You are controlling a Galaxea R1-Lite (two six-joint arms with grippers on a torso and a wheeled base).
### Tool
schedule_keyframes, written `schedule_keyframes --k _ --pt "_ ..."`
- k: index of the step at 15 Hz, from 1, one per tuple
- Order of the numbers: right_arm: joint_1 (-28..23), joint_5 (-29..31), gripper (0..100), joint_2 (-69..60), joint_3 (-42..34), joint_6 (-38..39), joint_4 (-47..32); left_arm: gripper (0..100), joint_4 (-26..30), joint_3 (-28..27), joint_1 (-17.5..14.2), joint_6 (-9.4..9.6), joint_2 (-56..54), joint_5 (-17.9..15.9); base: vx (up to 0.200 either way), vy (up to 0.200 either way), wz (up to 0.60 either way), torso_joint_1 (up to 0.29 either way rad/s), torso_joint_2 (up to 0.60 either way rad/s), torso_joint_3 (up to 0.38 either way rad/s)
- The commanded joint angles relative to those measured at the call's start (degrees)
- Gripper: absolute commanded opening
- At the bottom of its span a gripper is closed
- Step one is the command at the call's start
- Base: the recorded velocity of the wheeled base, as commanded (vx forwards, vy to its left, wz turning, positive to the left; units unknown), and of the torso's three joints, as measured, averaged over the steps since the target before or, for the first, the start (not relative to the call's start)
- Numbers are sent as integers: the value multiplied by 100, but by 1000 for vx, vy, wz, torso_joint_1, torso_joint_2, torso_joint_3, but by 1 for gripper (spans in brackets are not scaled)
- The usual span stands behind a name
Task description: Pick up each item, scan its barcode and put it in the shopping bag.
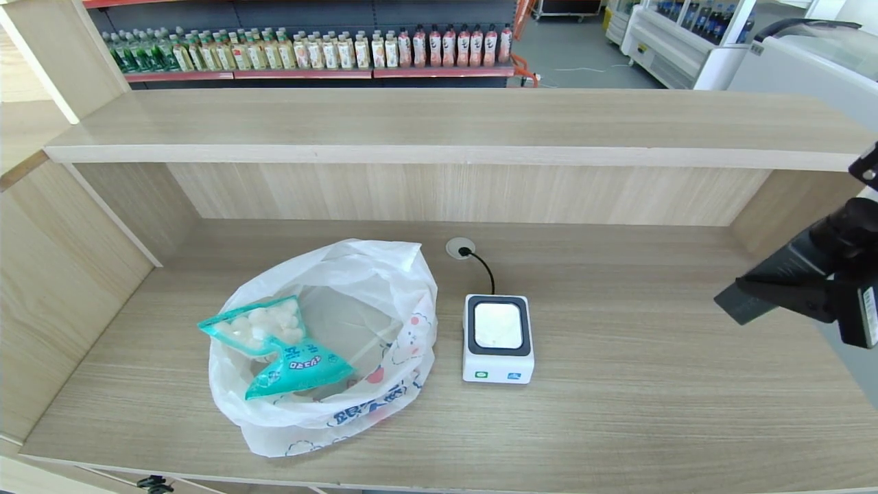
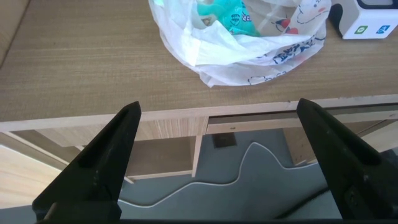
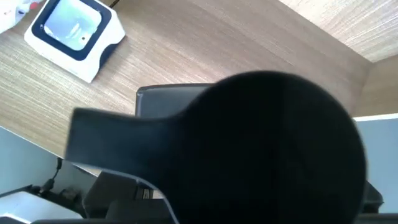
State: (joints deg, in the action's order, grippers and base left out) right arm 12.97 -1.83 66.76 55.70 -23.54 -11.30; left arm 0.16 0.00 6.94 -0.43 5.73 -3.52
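1. Wooden checkout counter (image 1: 617, 398) lies before me, with shelves of bottled drinks (image 1: 309, 49) in the room behind.
2. My left gripper (image 2: 219, 109) hangs off the counter's front edge, spread wide and holding nothing.
3. On the counter's left part lies the open white shopping bag (image 1: 411, 309), a teal snack packet (image 1: 295, 360) inside it.
4. Just right of the bag sits the barcode scanner (image 1: 498, 337), window up.
5. My right gripper (image 1: 789, 291) hovers at the far right; it grips something dark.
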Motion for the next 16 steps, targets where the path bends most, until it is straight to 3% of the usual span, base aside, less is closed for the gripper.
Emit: schedule_keyframes --k 1,5,8,11,14,16 --pt "56 -2 0 -163 -68 -81 31 100 2 0 1 -1 7 1 0 0 600 7 7 7" --pt "654 -37 0 -295 -393 -28 814 100 2 0 1 -1 7 1 0 0 600 4 1 0" --pt "900 -125 0 -277 -551 95 928 100 2 0 1 -1 -2 1 0 0 600 7 1 -2" --pt "883 -134 0 197 -710 148 1271 100 2 0 1 -1 7 1 0 0 0 0 0 0" --pt "962 -151 0 681 -1228 1167 2378 100 2 0 1 -1 -2 1 0 0 0 0 0 0" --pt "997 -169 0 988 -1421 1633 2554 100 -7 0 1 -1 7 1 0 0 0 0 0 0"
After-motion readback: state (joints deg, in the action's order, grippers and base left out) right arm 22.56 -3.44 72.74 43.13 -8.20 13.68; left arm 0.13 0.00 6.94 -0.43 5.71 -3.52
